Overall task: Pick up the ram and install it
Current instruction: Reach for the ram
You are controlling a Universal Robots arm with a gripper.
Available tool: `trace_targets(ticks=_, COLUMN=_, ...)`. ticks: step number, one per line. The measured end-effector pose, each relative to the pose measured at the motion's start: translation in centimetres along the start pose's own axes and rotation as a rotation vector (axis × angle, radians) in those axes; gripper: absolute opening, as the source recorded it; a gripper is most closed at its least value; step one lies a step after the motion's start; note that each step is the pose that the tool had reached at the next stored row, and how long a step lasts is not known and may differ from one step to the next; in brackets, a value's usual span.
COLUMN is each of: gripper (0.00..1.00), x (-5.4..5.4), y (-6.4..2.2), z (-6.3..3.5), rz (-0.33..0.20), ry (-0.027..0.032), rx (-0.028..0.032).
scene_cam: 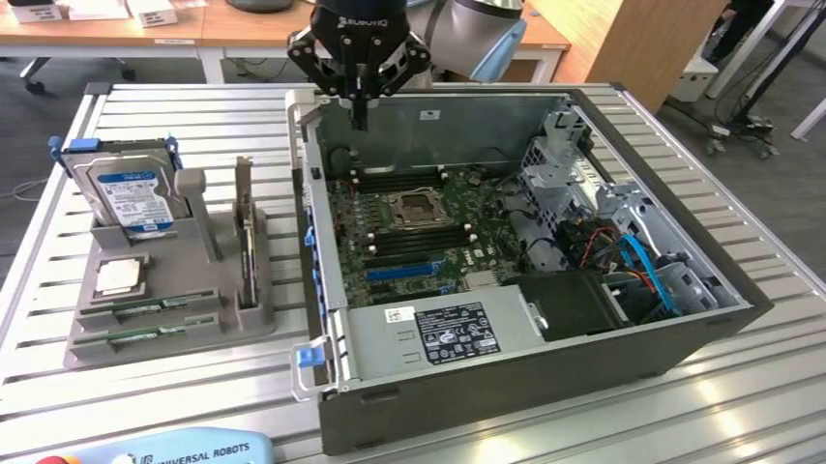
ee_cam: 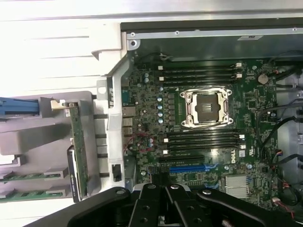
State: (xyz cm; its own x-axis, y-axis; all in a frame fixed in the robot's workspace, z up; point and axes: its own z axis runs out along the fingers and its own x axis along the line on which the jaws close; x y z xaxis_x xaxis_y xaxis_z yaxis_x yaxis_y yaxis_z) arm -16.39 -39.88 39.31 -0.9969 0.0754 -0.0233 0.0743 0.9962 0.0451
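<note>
A slatted metal surface (scene_cam: 755, 387) carried all the parts. An open computer case (scene_cam: 516, 391) was laid on its side toward the exterior view's right, with the motherboard (scene_cam: 485, 208) (ee_cam: 142, 118) exposed inside. A power supply (scene_cam: 432, 333) was mounted along the near wall of the case. A grey holder (scene_cam: 246, 324) (ee_cam: 38, 137) was placed just beside the case, on the exterior view's left.

A hard drive (scene_cam: 130, 193) was stood upright at the far end of the holder, and a dark expansion card (scene_cam: 243, 232) was stood on edge in the slot nearest the case. The processor socket (scene_cam: 416, 208) (ee_cam: 207, 108) was located near the middle of the motherboard, with black memory slots (ee_cam: 199, 73) arranged on either side of it.

The ram was found as two green sticks, both seated in the holder's near end: one ram stick (scene_cam: 145, 307) (ee_cam: 33, 176) and a second ram stick (scene_cam: 139, 335) (ee_cam: 28, 194) parallel to it. A square silver processor chip (scene_cam: 119, 277) was laid just behind them.

The fingers (scene_cam: 360, 106) (ee_cam: 142, 210) were pressed together with nothing held between them. They were pointed downward over the far part of the case, well apart from the ram.
</note>
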Motion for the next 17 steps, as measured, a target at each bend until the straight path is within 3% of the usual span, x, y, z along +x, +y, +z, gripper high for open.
trace_targets(ticks=17, gripper=0.1, x=4.5, y=-0.34, z=-0.12, rz=0.0, ry=0.0, rx=0.0)
